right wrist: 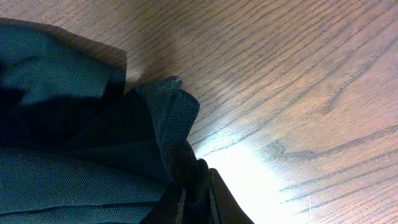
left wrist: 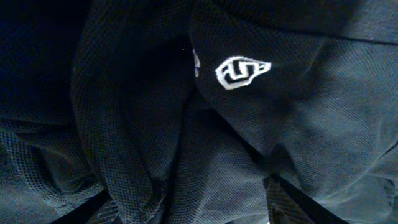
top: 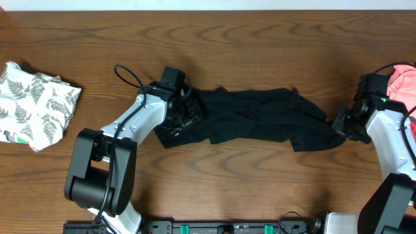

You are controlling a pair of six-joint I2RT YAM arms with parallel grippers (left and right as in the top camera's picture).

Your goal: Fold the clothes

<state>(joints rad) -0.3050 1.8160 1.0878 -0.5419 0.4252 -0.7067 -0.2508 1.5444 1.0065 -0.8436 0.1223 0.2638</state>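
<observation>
A large black garment [top: 260, 117] lies crumpled lengthwise across the middle of the wooden table. My left gripper [top: 184, 116] is pressed down on its left end. In the left wrist view black mesh fabric [left wrist: 155, 124] with a white printed logo [left wrist: 239, 71] fills the frame. The two fingers [left wrist: 298, 198] stand apart with a bunched fold between them, so the left gripper [left wrist: 193, 204] is open. My right gripper [top: 341, 123] sits at the garment's right end. It [right wrist: 198, 186] is shut on a pinched corner of the black fabric [right wrist: 74, 168], low over the table.
A white fern-print cloth [top: 36, 104] lies bunched at the table's left edge. A pink cloth [top: 404, 81] sits at the far right, behind my right arm. Bare wood [right wrist: 298, 81] shows to the right of the held corner.
</observation>
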